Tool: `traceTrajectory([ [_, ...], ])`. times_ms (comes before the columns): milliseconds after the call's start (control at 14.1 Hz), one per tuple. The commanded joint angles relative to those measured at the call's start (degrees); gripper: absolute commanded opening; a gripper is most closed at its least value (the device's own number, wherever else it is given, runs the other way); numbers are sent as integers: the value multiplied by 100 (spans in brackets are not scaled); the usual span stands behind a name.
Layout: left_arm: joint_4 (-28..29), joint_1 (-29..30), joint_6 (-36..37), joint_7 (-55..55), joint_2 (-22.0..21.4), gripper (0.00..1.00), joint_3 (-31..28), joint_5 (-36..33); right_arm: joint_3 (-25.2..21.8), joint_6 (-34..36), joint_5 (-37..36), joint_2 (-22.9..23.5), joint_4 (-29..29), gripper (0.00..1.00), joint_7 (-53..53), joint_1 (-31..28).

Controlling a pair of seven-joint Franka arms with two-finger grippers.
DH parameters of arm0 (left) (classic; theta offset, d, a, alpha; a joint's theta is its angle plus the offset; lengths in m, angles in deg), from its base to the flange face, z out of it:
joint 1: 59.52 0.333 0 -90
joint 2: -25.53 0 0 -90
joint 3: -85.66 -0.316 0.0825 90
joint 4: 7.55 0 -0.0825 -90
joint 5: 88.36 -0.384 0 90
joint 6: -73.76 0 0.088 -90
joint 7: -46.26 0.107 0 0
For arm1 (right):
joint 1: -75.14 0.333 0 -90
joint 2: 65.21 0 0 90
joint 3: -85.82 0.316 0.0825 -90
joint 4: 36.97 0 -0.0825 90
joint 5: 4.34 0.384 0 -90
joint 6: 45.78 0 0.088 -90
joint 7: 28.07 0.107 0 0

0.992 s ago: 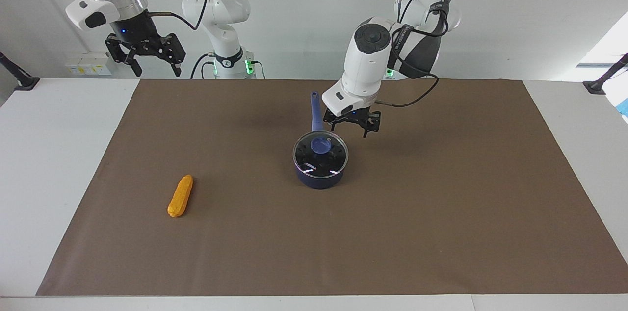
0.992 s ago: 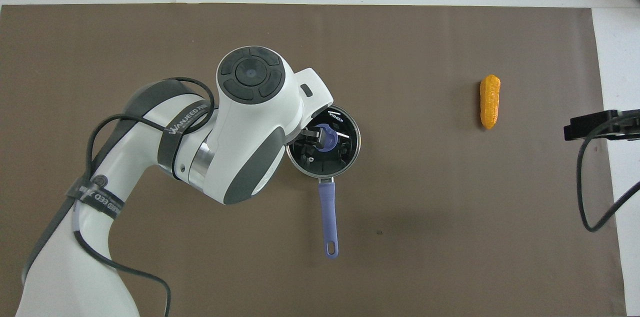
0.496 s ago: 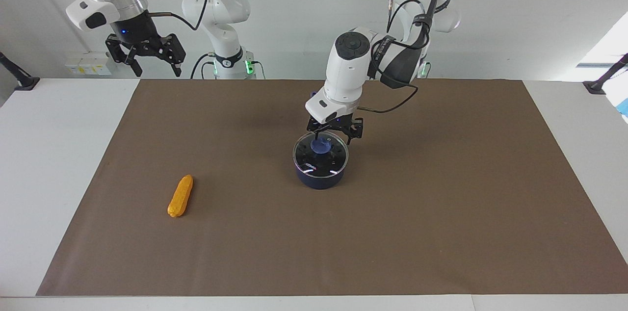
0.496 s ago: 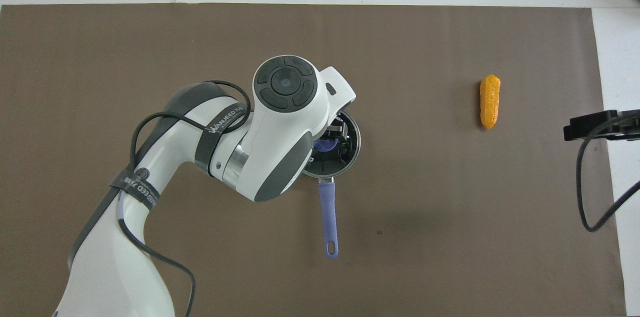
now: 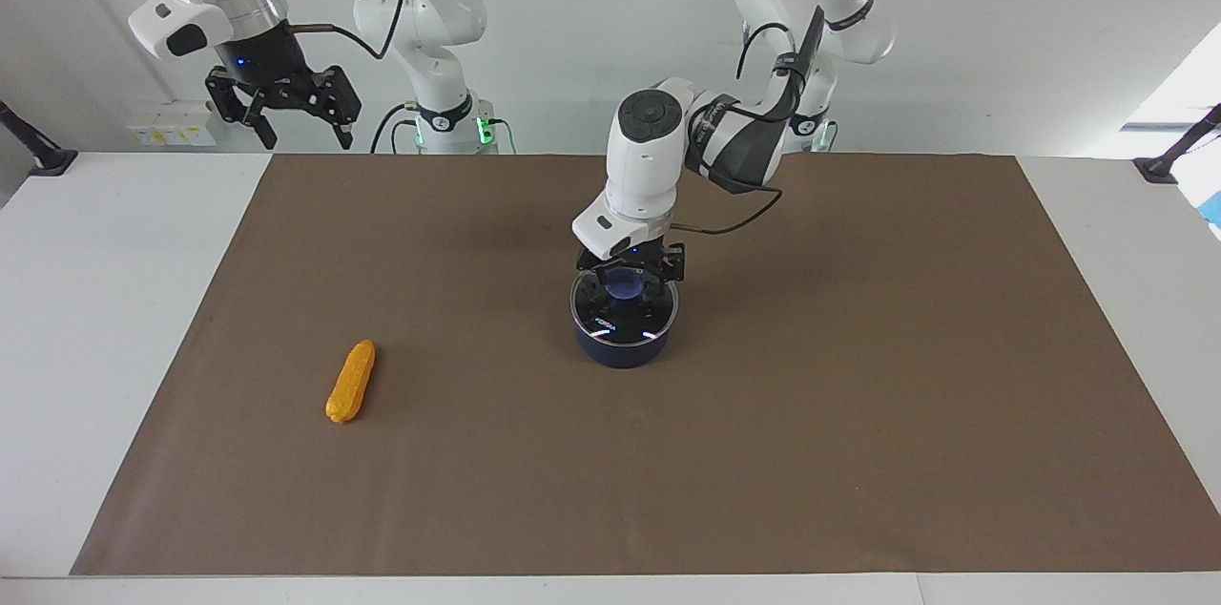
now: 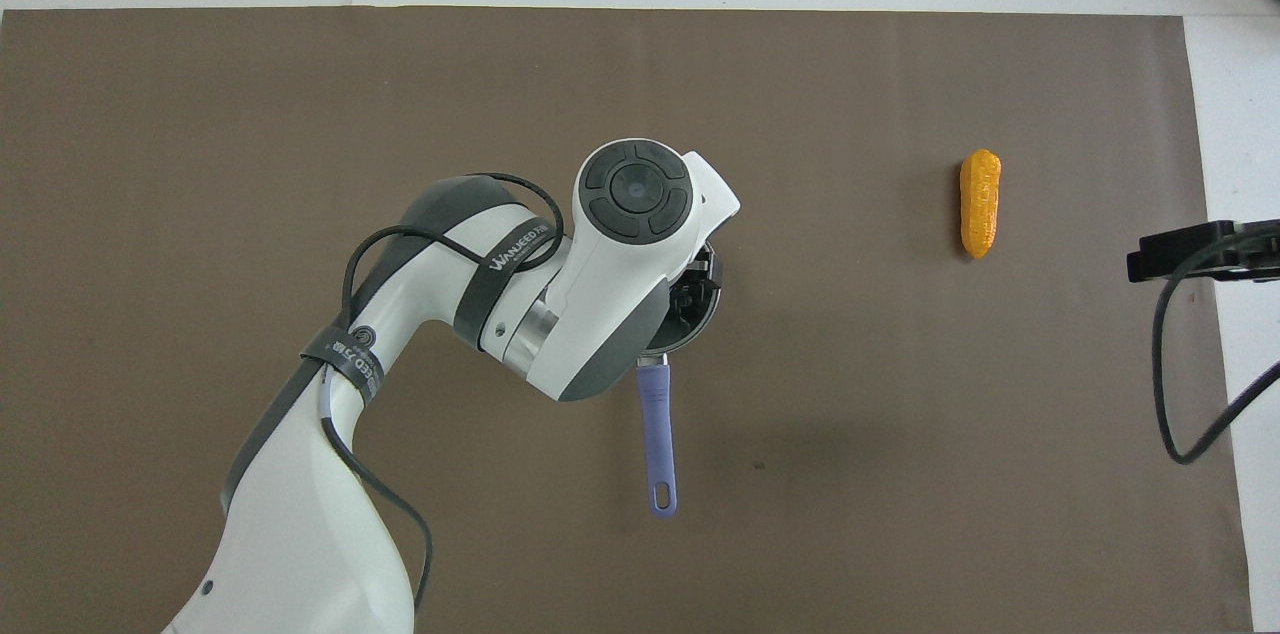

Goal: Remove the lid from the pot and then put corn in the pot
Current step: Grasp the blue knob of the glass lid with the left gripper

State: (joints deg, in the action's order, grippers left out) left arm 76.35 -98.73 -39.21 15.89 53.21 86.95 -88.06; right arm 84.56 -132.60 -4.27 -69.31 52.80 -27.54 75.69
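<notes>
The dark navy pot (image 5: 620, 352) stands in the middle of the brown mat with the glass lid (image 5: 618, 325) on it. My left gripper (image 5: 627, 284) is down over the lid, open, with one finger on each side of the blue knob (image 5: 626, 281). I cannot tell whether the fingers touch the knob. In the overhead view my left wrist covers most of the pot (image 6: 706, 296); its long blue handle (image 6: 657, 434) points toward the robots. The orange-yellow corn (image 5: 350, 382) (image 6: 979, 203) lies on the mat toward the right arm's end. My right gripper (image 5: 283, 115) waits open, raised over that end of the table.
The brown mat (image 5: 858, 414) covers most of the white table (image 5: 95, 319). A black stand (image 5: 38, 152) sits at the table's corner by the right arm, and another black stand (image 5: 1178, 152) at the corner by the left arm.
My left gripper has swung from beside the pot to over the lid and come down, so its open fingers now flank the knob. The right arm, pot and corn have not moved.
</notes>
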Motion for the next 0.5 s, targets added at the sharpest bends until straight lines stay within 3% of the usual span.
traceTrajectory([
  [0,-260,-131,65,-153,168,100,-120,-136,30,-10,125,-127,120,100,-159,-90],
  [425,-366,-139,170,-276,203,100,-120,-144,47,-10,116,-100,58,100,-159,-73],
])
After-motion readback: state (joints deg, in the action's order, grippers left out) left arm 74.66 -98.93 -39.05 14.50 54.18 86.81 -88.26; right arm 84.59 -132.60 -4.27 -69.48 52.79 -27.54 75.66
